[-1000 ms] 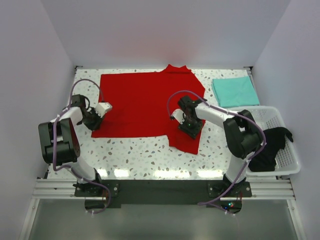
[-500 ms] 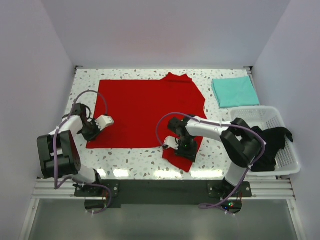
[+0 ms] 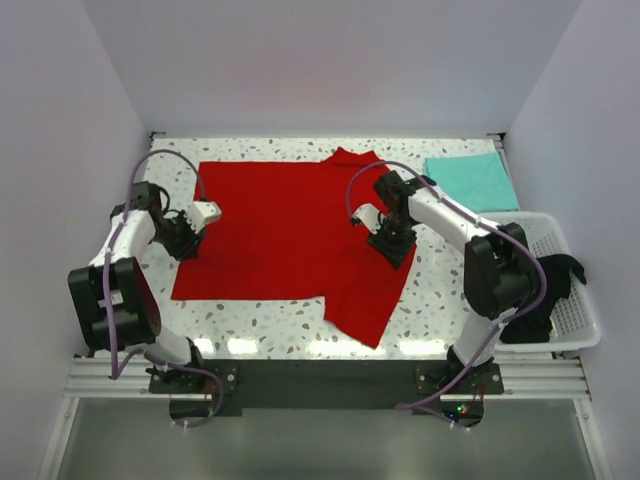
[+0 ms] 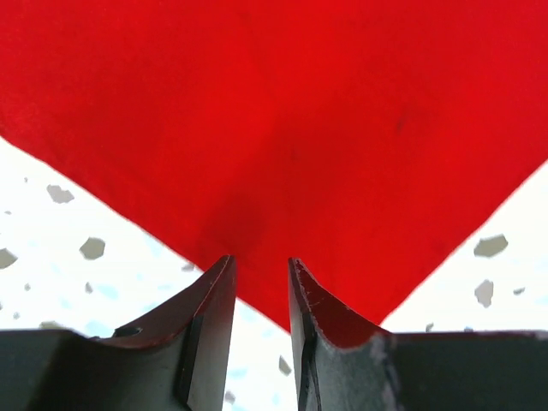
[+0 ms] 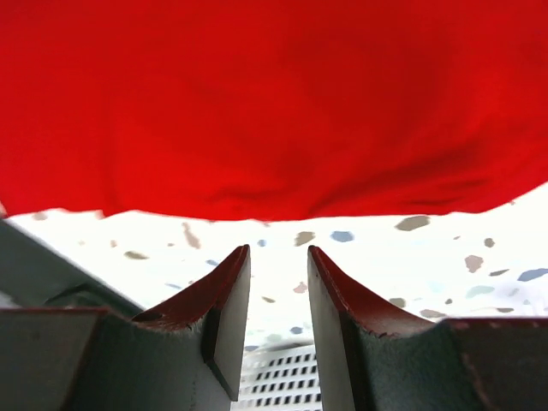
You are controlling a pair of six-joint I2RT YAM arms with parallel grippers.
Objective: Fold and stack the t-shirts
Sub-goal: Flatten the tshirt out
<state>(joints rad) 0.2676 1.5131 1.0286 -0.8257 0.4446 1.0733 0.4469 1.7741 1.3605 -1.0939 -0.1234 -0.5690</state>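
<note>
one red t-shirt (image 3: 280,230) spread — teal t-shirt (image 3: 470,181) folded

red shirt (image 3: 280,225) across mid-table, basket (image 3: 578,318) at right edge, bare tabletop (image 3: 270,325) along near edge

Bright, even light falls from overhead, and shadows are faint and short. The white speckled worktop (image 3: 290,312) glares along its near edge in the top view and washes out in both wrist views. The bright red cloth t-shirt (image 4: 282,111) is so saturated that its folds barely show. Close to the lenses, the left gripper (image 4: 261,261) and right gripper (image 5: 278,250) look soft and red-tinged.
</note>
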